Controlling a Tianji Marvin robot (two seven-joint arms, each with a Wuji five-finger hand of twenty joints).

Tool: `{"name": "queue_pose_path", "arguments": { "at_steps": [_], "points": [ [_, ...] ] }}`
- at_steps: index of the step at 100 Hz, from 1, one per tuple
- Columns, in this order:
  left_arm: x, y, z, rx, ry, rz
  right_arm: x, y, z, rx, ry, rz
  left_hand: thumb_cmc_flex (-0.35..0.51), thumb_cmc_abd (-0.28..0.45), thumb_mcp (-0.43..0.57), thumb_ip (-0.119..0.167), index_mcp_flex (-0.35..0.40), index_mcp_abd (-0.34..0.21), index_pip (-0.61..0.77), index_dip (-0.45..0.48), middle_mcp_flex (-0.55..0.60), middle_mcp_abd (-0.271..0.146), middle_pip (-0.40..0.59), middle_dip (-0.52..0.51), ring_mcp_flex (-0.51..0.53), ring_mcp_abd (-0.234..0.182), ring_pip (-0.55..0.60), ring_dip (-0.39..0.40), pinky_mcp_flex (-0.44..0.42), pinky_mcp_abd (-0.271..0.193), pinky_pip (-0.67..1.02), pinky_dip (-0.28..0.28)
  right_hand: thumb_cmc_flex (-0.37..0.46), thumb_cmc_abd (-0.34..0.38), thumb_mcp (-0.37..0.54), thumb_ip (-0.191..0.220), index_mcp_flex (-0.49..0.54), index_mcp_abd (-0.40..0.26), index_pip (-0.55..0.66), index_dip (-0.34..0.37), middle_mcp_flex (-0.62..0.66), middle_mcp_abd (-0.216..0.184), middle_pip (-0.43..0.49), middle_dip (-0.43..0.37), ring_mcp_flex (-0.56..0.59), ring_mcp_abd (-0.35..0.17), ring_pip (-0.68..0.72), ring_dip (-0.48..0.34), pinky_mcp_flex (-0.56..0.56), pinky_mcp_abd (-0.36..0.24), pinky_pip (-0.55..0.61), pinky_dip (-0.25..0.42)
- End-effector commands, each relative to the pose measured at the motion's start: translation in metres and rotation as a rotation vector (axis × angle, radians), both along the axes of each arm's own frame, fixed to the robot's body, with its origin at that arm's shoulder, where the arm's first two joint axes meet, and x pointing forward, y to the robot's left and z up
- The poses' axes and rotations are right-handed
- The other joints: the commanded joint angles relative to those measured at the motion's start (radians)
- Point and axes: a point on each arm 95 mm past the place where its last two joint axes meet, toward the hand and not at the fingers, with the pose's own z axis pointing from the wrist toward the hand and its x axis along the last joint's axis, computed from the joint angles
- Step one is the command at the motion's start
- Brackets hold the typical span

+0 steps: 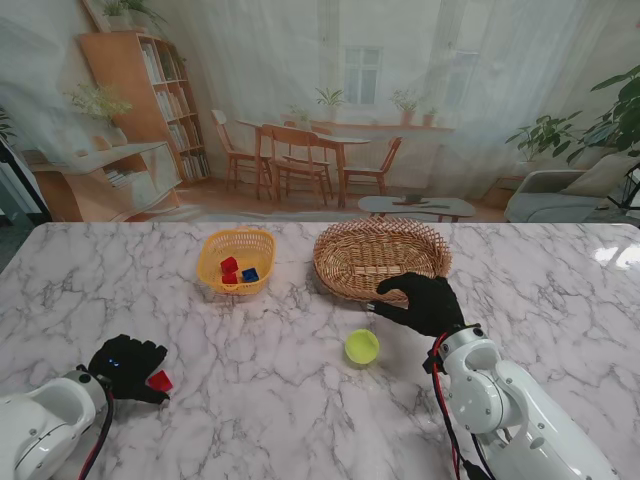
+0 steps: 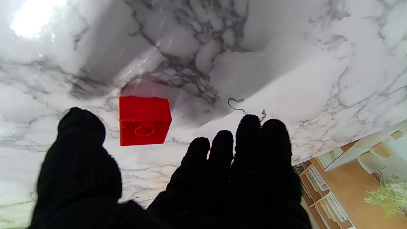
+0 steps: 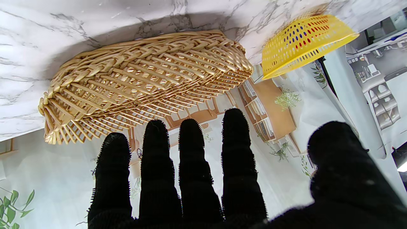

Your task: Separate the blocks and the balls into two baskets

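White-and-grey marble covers the counter (image 1: pixel 300 400), and at its near left corner the robot's left hand (image 1: pixel 128 366), gloved in black, sits low over the surface with a red block (image 1: pixel 160 381) just at its right side. From the left wrist view that block (image 2: pixel 144 121) lies on the marble between the thumb and the other fingers (image 2: pixel 241 149), apart from both; the fingers are spread and close on nothing. Farther from me and a little left of the middle, near the far edge, stands a small yellow plastic basket (image 1: pixel 236 260) holding two red blocks (image 1: pixel 229 267) and a blue block (image 1: pixel 250 275). Just to its right is a larger wicker basket (image 1: pixel 375 258); I cannot make out anything lying in it. A yellow-green ball (image 1: pixel 362 347) rests on the open marble nearer to me than the wicker basket, well apart from both baskets. The right hand (image 1: pixel 420 302) hangs at the near rim of the wicker basket, just right of the ball and not touching it. The right wrist view shows its fingers (image 3: pixel 190 152) straight and parted with the thumb out to the side, holding nothing, the wicker basket (image 3: pixel 143 79) close ahead of the fingertips and the yellow basket (image 3: pixel 305 41) beyond.
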Motion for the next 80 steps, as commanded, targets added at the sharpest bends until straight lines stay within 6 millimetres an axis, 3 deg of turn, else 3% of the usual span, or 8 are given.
{"name": "queue_pose_path", "arguments": {
  "at_steps": [1,31,56,69,80],
  "points": [
    [-0.0025,0.001,-0.0082,0.006,0.03,0.01,-0.0001,0.0002,-0.0018,-0.006,0.006,-0.004,0.043,-0.011,-0.009,-0.016,0.034,0.003,0.019,0.022,0.031,-0.008,0.036,0.024,0.036,0.018,0.04,0.023,0.007,-0.015,0.039,0.036,0.03,0.035,-0.013,0.026,0.014,0.01,0.006,-0.013,-0.006,-0.002,0.007,0.005,-0.006,-0.002,-0.042,-0.008,-0.017,0.015,-0.011,-0.008],
    [-0.0025,-0.0018,-0.0123,0.007,0.044,0.023,0.001,0.0009,-0.0026,-0.009,0.012,-0.001,0.095,-0.017,-0.005,-0.007,0.046,-0.008,0.051,0.049,0.056,-0.017,0.079,0.048,0.075,0.009,0.077,0.061,0.044,-0.018,0.085,0.062,0.029,0.035,-0.013,0.026,0.013,0.01,0.006,-0.013,-0.005,0.0,0.008,0.005,-0.006,-0.002,-0.042,-0.008,-0.017,0.015,-0.011,-0.008],
    [-0.0025,-0.0027,-0.0149,0.012,0.056,0.029,0.0011,0.0014,-0.0025,-0.009,0.013,-0.002,0.162,-0.014,0.0,0.006,0.034,-0.061,0.159,0.124,0.083,-0.063,0.163,0.122,0.118,-0.026,0.141,0.134,0.077,-0.037,0.146,0.096,0.029,0.035,-0.014,0.026,0.014,0.01,0.006,-0.013,-0.005,-0.003,0.008,0.005,-0.006,-0.002,-0.042,-0.008,-0.018,0.016,-0.012,-0.008],
    [-0.0008,-0.0025,-0.0153,0.009,0.036,0.013,0.0013,0.0017,-0.0029,-0.011,0.016,-0.002,0.231,-0.076,0.03,0.035,0.065,-0.103,0.266,0.169,0.152,-0.088,0.214,0.157,0.186,-0.045,0.197,0.172,0.136,-0.045,0.211,0.12,0.03,0.035,-0.013,0.026,0.015,0.009,0.006,-0.013,-0.006,0.0,0.008,0.005,-0.006,-0.002,-0.042,-0.008,-0.018,0.015,-0.012,-0.008],
    [0.0001,-0.0028,-0.0158,-0.003,0.029,0.01,0.0014,0.0015,-0.003,-0.012,0.016,-0.003,0.268,-0.085,0.061,0.046,0.083,-0.117,0.325,0.172,0.19,-0.094,0.235,0.164,0.229,-0.049,0.223,0.182,0.176,-0.046,0.246,0.124,0.029,0.035,-0.014,0.026,0.014,0.011,0.006,-0.013,-0.005,0.0,0.008,0.005,-0.006,-0.002,-0.042,-0.008,-0.019,0.016,-0.012,-0.008]
  ]
}}
